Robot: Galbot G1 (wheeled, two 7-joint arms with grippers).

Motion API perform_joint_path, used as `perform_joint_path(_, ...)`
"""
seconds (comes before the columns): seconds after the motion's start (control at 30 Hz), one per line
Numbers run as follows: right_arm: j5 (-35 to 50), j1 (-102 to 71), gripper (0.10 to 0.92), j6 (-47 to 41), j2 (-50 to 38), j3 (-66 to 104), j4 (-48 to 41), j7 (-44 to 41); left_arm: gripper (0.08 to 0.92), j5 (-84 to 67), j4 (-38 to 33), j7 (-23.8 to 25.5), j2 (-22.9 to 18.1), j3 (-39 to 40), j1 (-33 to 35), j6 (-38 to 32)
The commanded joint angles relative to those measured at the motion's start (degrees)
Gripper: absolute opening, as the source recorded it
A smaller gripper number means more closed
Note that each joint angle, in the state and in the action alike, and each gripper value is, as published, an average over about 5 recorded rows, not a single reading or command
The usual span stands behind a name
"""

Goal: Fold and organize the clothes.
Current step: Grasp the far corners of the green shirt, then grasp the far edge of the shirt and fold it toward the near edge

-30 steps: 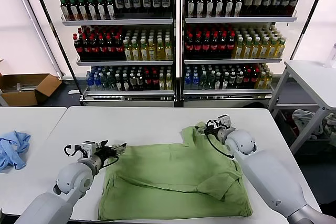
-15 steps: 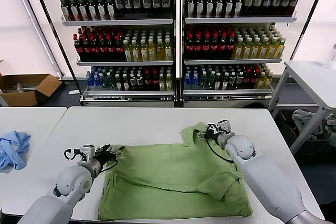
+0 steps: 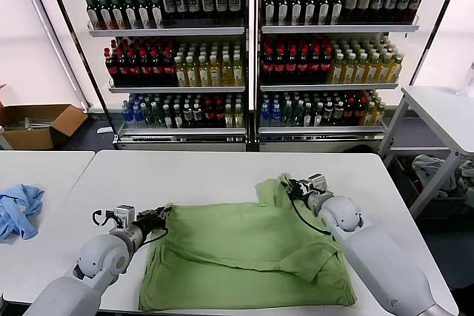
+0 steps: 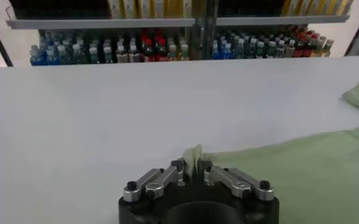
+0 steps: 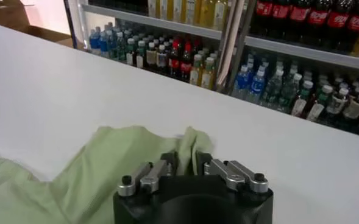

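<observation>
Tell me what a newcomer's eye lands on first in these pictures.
First, the light green polo shirt spread over the near half of the white table. The left gripper is closing its fingers on a pinch of the shirt's left far corner, and the right gripper is closing on the shirt's right far corner. Behind stand shelves of bottles, and a light-blue cloth lies on the table to the left.

The head camera looks forward and down over the white surface point(image 3: 222, 172) toward the drink shelves point(image 3: 248, 49), while each wrist camera sits just behind its gripper, low, sharing those shelves beyond.
</observation>
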Motion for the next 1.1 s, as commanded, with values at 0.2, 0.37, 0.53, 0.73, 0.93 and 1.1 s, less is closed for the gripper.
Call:
perform_joint_path(0.2,0.2,0.3,0.106,4.7,-3.2,0.6,7.7,2.6,0.086,0.7,-4.5,0.4,1.0,-0.5,0.0,-2.3)
perform_joint_path(0.37,2.9,-1.6,0.106,4.7,-7.0,1.5,15.1,3.9,0.086,1.4,-6.9,-0.3,2.3,-0.8,1.3,-2.3)
perform_joint_path(0.53,4.3,-6.9,0.106,4.4,-12.0,3.7,24.4,4.6,0.086,2.2,-10.2,-1.9,4.2,-1.2,4.3,-2.2)
perform_joint_path(0.73,3.2,-20.0,0.106,4.9,-16.5,10.9,35.7,4.5,0.086,3.3,-16.2,-4.5,6.3,-2.4,9.6,-2.2)
perform_joint_path(0.93,2.3,-34.0,0.106,5.6,-18.7,18.8,44.8,4.3,0.086,5.1,-22.8,-6.9,7.8,-5.1,16.8,-2.1)
perform_joint_path(1.1,-1.2,-44.7,0.106,7.5,-18.7,23.8,49.8,3.9,0.086,6.3,-27.1,-7.7,8.3,-8.4,24.2,-2.3)
